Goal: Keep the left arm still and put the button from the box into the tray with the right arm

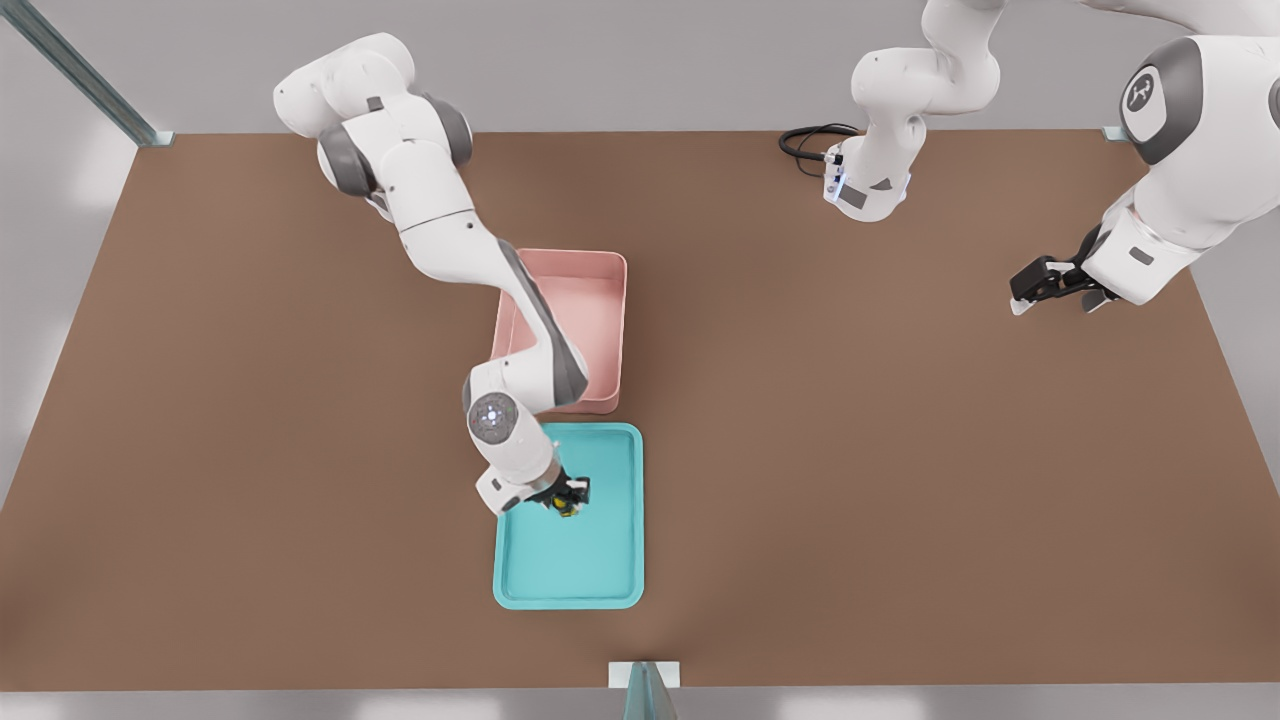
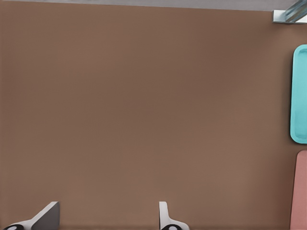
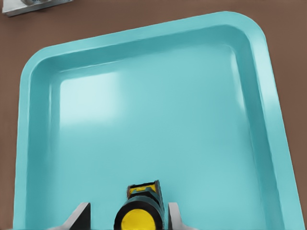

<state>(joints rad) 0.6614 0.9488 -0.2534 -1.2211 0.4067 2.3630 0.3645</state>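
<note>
Gripping round yellow-capped button (image 3: 139,211) | hand (image 1: 566,496) | over smooth teal tray (image 1: 610,570)

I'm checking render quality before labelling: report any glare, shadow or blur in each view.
Front view: soft white reflections sit on the grey floor beyond the table, and the arm blocks part of the box. Right wrist view: a broad pale glare patch lies on the tray floor; the tool holding the button is cut off by the frame edge. Left wrist view: evenly lit table, no marked shadows.
</note>
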